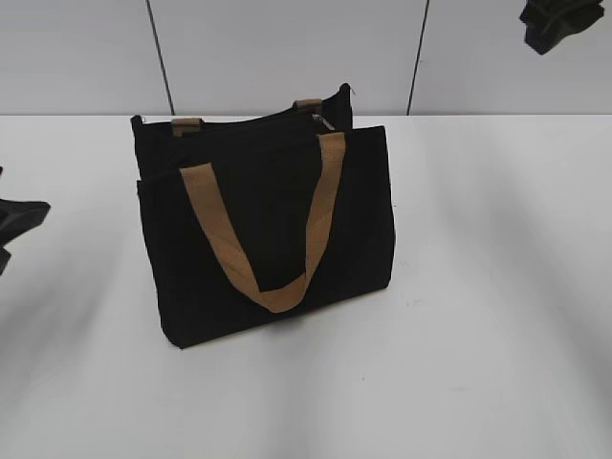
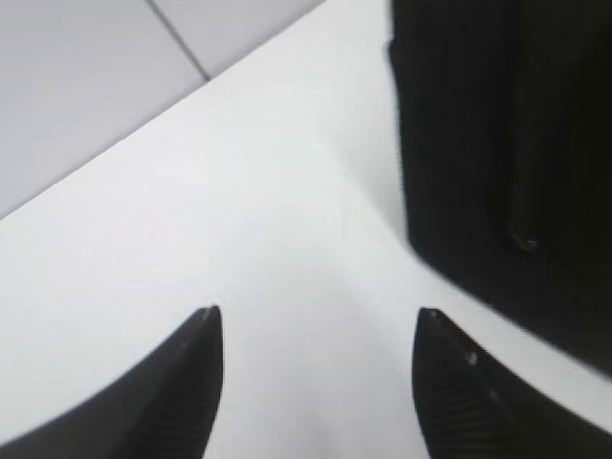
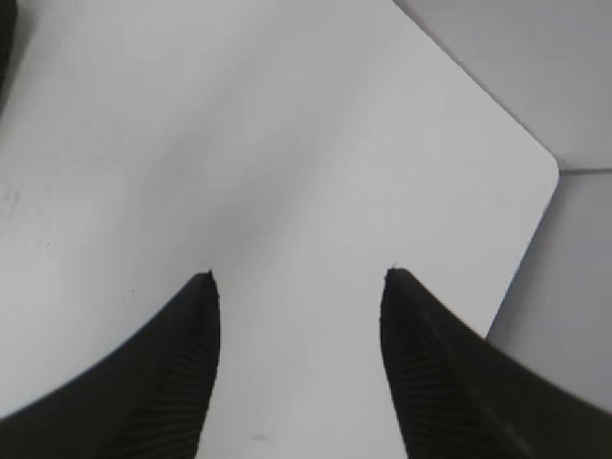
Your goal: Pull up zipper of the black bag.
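bag: the black bag (image 1: 273, 225) stands upright mid-table (image 1: 497, 316), one tan handle (image 1: 263, 239) draped down the front face, the other just showing behind the top rim.
zipper: the zipper (image 1: 251, 119) runs along the top rim; a small grey glint near the rim's right end is probably the slider, too small to be sure.
left gripper: left gripper (image 2: 316, 368) is spread wide, holding nothing, hanging over bare table just beside the bag's side wall.
right gripper: right gripper (image 3: 298, 330) is part open and empty, over the table's far right corner, well apart from the bag.
stage: drawing away from the bag; your left gripper has closed and opened again.
how to: pin the rim with one gripper near the track's end so the fabric stays taut, bring the other onto the slider tab, pinch narrow, pull straight along the track.
watch: don't snag the tan handle; soft fabric will buckle if you pull unbraced.
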Tool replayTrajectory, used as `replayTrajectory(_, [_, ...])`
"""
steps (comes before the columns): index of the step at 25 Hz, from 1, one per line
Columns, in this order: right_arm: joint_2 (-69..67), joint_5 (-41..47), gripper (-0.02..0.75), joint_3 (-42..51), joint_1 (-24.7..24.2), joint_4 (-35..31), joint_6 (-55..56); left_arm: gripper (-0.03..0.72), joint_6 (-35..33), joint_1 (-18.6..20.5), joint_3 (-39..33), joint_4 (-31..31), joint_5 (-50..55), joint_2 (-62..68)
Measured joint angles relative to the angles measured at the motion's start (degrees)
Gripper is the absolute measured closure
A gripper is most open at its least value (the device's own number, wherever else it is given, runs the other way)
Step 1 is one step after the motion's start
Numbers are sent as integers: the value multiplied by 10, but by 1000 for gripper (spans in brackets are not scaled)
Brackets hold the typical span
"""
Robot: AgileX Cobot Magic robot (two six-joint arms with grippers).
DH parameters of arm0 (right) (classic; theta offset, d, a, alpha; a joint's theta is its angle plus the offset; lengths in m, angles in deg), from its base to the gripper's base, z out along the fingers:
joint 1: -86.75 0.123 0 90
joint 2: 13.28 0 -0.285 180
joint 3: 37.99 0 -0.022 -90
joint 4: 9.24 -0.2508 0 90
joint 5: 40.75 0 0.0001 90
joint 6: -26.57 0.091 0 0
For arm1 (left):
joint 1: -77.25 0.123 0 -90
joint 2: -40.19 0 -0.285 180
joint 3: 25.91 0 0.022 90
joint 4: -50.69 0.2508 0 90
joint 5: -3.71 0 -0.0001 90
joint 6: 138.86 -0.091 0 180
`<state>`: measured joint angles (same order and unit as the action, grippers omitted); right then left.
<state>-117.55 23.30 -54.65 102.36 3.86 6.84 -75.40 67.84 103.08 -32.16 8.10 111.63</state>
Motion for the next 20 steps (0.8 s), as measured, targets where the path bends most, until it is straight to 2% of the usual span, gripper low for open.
replayTrajectory(3, [21, 18, 314, 0, -1, 10, 56, 220, 15, 0, 17, -75, -76, 0])
replayTrajectory(6, [48, 19, 314, 0, -1, -10, 79, 221, 22, 0, 38, -147, -139, 0])
replayTrajectory(13, [109, 14, 314, 18, -1, -31, 82, 222, 155, 0, 64, -166, -256, 0])
replayTrajectory(17, [142, 12, 314, 69, -1, -34, 83, 223, 176, 2, 70, -167, -306, 0])
replayTrajectory(20, [167, 0, 314, 116, -1, -34, 83, 238, 147, 2, 70, -168, -307, 0])
